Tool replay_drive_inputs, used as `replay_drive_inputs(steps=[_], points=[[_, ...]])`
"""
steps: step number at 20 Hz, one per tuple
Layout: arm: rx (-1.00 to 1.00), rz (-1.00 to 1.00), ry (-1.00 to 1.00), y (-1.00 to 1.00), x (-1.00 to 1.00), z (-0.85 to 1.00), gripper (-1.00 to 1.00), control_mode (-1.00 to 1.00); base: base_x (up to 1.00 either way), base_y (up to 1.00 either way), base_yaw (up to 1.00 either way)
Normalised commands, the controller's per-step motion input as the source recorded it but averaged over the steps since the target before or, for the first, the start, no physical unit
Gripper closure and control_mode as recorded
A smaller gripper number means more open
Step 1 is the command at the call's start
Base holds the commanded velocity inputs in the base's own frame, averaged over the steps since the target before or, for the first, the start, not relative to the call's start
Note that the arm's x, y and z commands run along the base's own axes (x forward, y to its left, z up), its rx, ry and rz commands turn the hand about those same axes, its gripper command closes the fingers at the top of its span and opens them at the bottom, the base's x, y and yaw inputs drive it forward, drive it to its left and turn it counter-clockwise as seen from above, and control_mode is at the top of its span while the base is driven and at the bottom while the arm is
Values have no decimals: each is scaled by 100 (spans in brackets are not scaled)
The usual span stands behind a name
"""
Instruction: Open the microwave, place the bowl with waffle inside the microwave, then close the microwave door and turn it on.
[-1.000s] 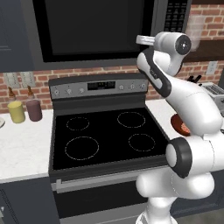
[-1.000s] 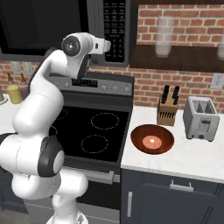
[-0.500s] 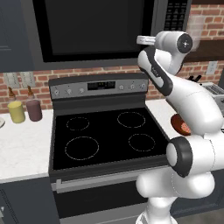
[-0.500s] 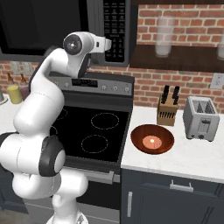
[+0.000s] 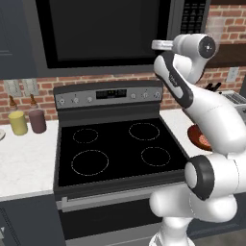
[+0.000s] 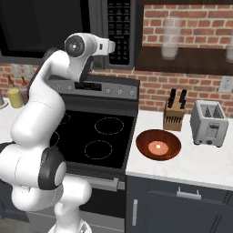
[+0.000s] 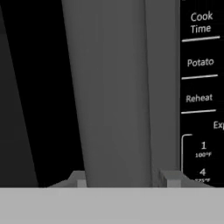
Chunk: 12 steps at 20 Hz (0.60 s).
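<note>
The microwave [image 5: 105, 33] hangs above the stove with its door shut. My gripper [image 5: 154, 44] is raised to the door's right edge, beside the black keypad [image 6: 120, 32]. In the hand view the dark handle bar [image 7: 113, 87] runs upright between my fingertips [image 7: 78, 180], and my gripper [image 7: 124, 179] is closed in on it from both sides. The reddish-brown bowl [image 6: 145, 141] rests on the counter right of the stove, with the small waffle [image 6: 158, 146] in its middle. From the left base view only an edge of the bowl [image 5: 196, 137] peeks out behind my arm.
The black stove top [image 6: 98, 136] lies below the microwave. A knife block [image 6: 174, 117] and a toaster [image 6: 209, 122] stand behind the bowl. Two jars [image 5: 28, 121] sit on the left counter. A glass [image 6: 169, 36] stands on the wall shelf.
The fingers have closed in toward the handle bar. The arm has stayed at the microwave's right edge, and the bowl has not moved.
</note>
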Motion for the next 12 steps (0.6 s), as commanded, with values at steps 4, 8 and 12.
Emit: replay_drive_inputs(steps=[4, 8, 12], points=[[11, 6, 2, 38, -99, 0, 100, -100, 0, 0, 0], [6, 5, 3, 59, -100, 0, 100, -100, 0, 0, 0], [4, 7, 6, 81, -100, 0, 100, -100, 0, 0, 0]])
